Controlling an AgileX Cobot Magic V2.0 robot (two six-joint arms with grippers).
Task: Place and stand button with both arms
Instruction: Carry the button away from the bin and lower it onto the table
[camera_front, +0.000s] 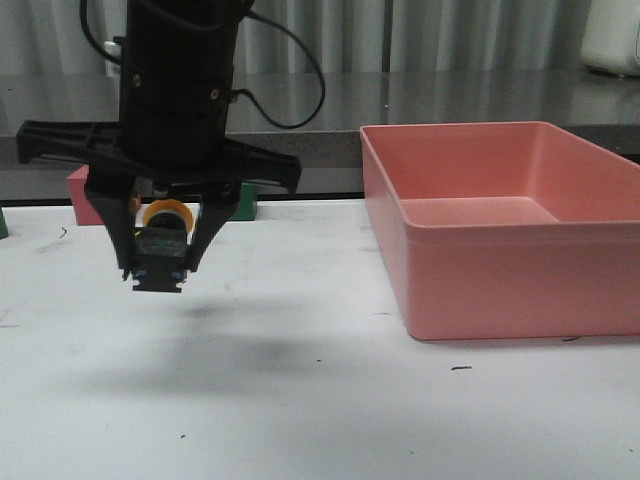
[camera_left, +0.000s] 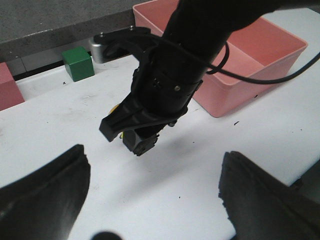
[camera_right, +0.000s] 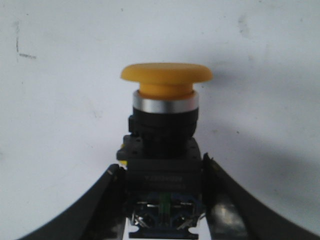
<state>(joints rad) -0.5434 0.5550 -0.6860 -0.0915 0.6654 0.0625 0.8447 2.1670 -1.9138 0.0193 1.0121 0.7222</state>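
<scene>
— Well, where's the button (camera_front: 163, 240)?
— Pinched by its black body in the right claw (camera_front: 160, 262), above the left of the white desk (camera_front: 300, 400) — clear of it, yellow cap facing away.
— And the left claw (camera_left: 150, 190)?
— Spread wide, empty, near side.

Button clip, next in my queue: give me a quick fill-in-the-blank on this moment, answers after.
1. The button is clamped in the ____ gripper.
2. Its mushroom cap is ____ in colour.
3. The left gripper has its jaws ____.
4. The pink bin holds ____.

Answers: right; yellow; open; nothing
</scene>
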